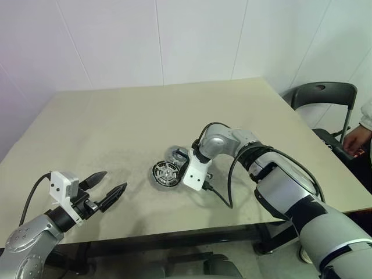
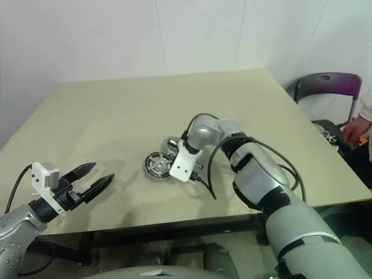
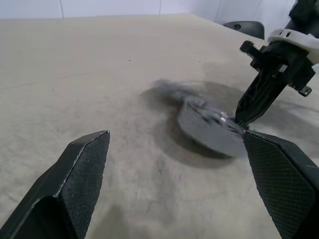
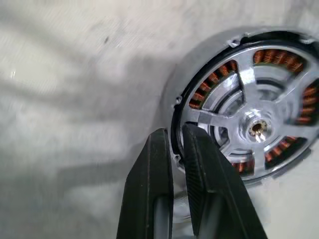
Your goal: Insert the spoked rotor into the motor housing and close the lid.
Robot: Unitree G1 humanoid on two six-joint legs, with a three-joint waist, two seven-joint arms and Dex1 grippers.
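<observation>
Tilted on the table (image 1: 116, 122), motor housing (image 4: 249, 107) faces the robot, right gripper (image 4: 177, 144) pinching its rim; left gripper (image 1: 110, 186) wide.

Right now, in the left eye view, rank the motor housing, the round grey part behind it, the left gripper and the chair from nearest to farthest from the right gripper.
From the right gripper:
1. motor housing: the fingers pinch its rim.
2. round grey part: just behind the housing.
3. left gripper: near the table's front edge, robot's left.
4. chair: beyond the table's right side.
</observation>
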